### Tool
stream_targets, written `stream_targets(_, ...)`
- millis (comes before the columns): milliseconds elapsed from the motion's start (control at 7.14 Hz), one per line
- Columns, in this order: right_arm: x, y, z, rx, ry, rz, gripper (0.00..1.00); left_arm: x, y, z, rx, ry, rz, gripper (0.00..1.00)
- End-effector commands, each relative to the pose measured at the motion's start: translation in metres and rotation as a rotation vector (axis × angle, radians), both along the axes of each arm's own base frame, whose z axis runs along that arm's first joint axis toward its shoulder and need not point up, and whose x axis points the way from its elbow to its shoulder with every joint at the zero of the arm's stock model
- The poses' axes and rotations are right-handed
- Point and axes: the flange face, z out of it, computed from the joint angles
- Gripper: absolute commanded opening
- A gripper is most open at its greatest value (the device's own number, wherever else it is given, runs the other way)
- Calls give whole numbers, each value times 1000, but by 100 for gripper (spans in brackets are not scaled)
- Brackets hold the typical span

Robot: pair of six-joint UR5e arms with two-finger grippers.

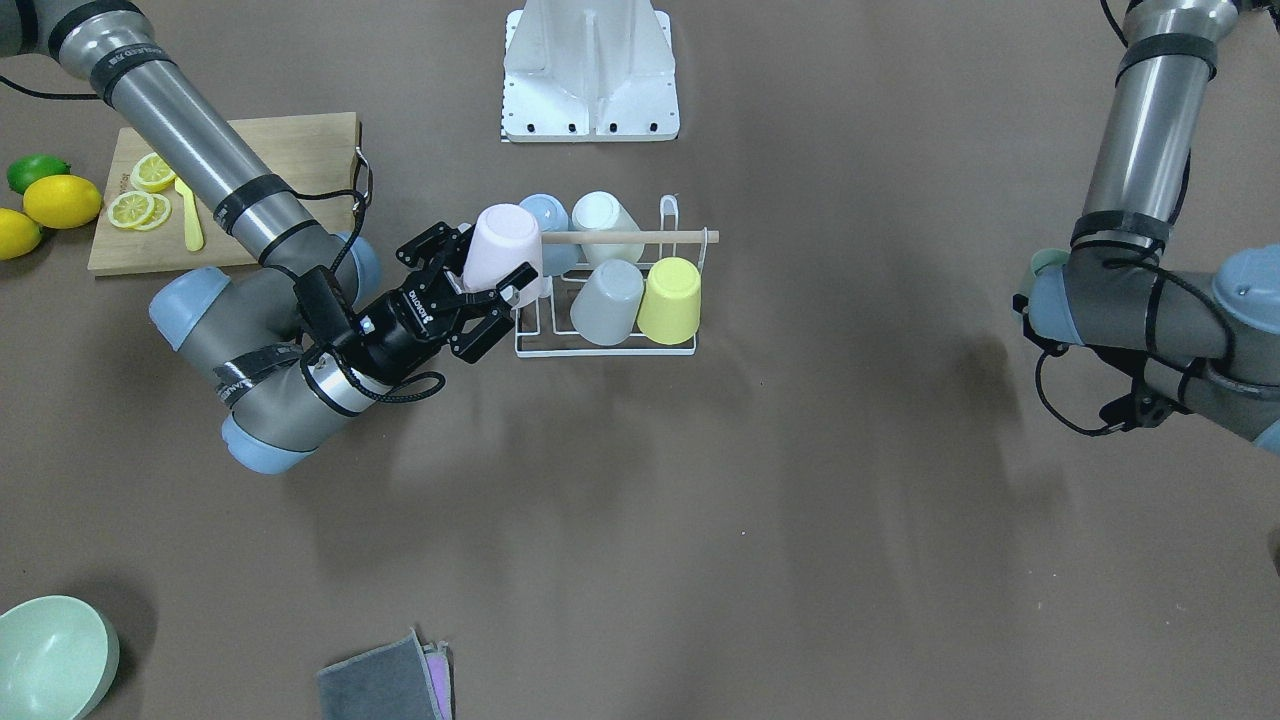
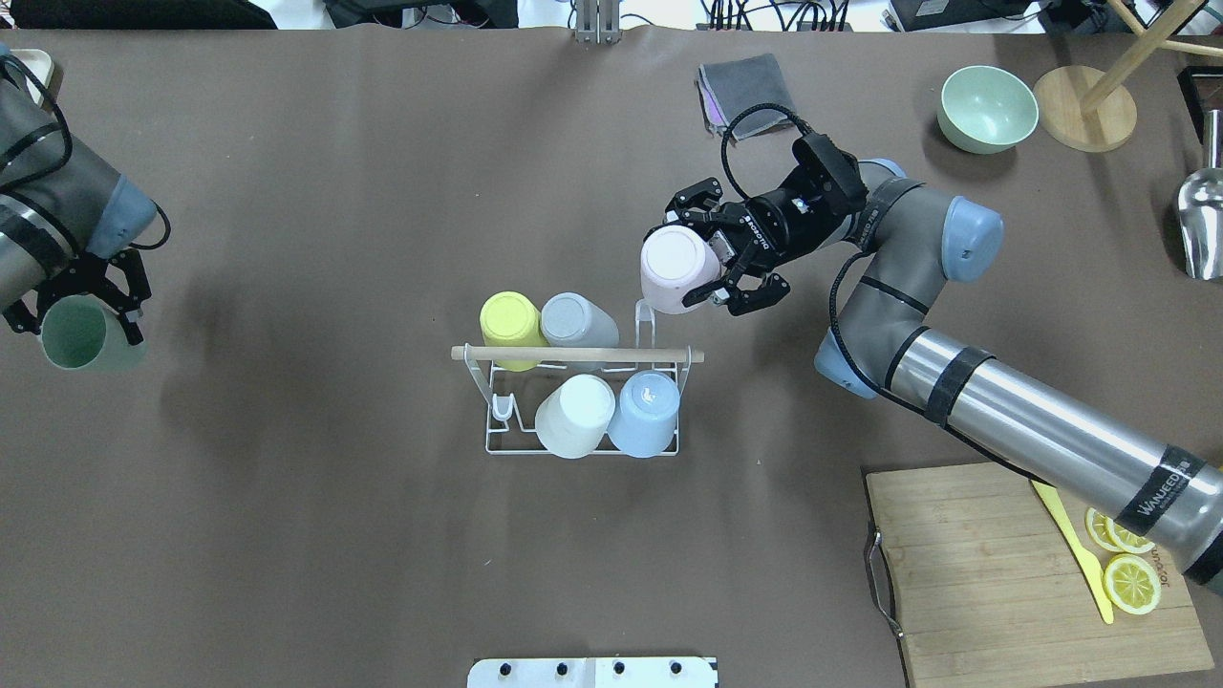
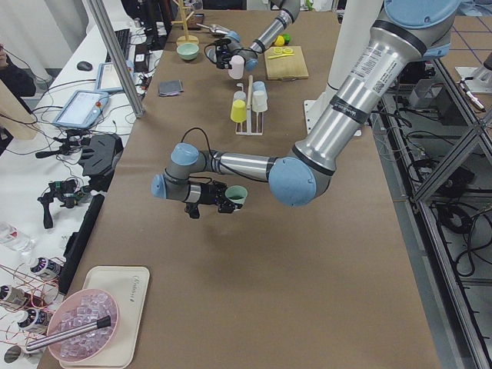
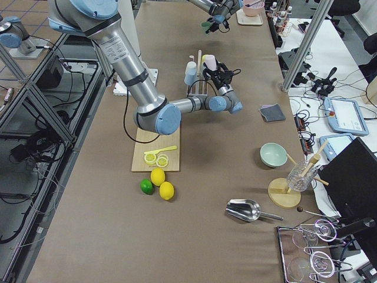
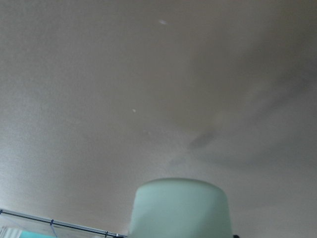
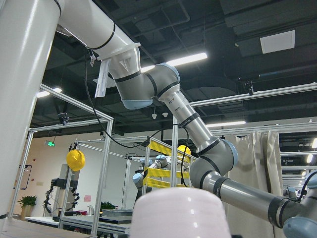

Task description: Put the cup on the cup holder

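Observation:
The cup holder (image 2: pixel 497 445) is a white wire rack with a wooden rod (image 2: pixel 578 354) across its top, at the table's middle; it also shows in the front view (image 1: pixel 600 351). Yellow, grey, white and blue cups hang upside down on it. My right gripper (image 2: pixel 707 253) is shut on a pink cup (image 2: pixel 672 270), held bottom up and tilted, at the rack's end beside a free prong (image 2: pixel 647 315). The front view shows this gripper (image 1: pixel 480 275) and the pink cup (image 1: pixel 503 250). My left gripper (image 2: pixel 78 308) is shut on a green cup (image 2: pixel 81 336), far from the rack.
A cutting board (image 2: pixel 994 564) with lemon slices and a yellow knife (image 2: pixel 1075 549) lies under the right arm. A green bowl (image 2: pixel 987 108), a grey cloth (image 2: pixel 745 88), a wooden stand (image 2: pixel 1084 119) and a metal scoop (image 2: pixel 1202 225) are at the far right. A white mount (image 1: pixel 590 70) stands at the robot's side.

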Motion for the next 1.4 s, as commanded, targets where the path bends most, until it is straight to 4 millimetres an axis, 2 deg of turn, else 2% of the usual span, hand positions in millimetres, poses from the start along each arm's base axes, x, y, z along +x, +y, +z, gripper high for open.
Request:
stream_targets(0,-13,6,-2,7,-6,-2,30,-36,-30,-29,130,82,-106,0)
stream_targets(280,-30,19,-7,21,-19,-8,30,-58,-58,-47,249,206,-236,0)
stream_targets(700,-42,24,-5,21,-16,-11,31,-67,-81,-69,416,329,-322,0)
stream_targets(980,-43,24,-3,18,-13,-12,44,-68,-87,-78,553,372,-377,0)
stream_targets(1120,-44,25,-2,15,-11,-16,74,-70,-81,-76,652,417,-388,0)
stream_targets(1260,-44,25,-2,15,-13,-15,99,-72,-78,-85,741,459,-394,0)
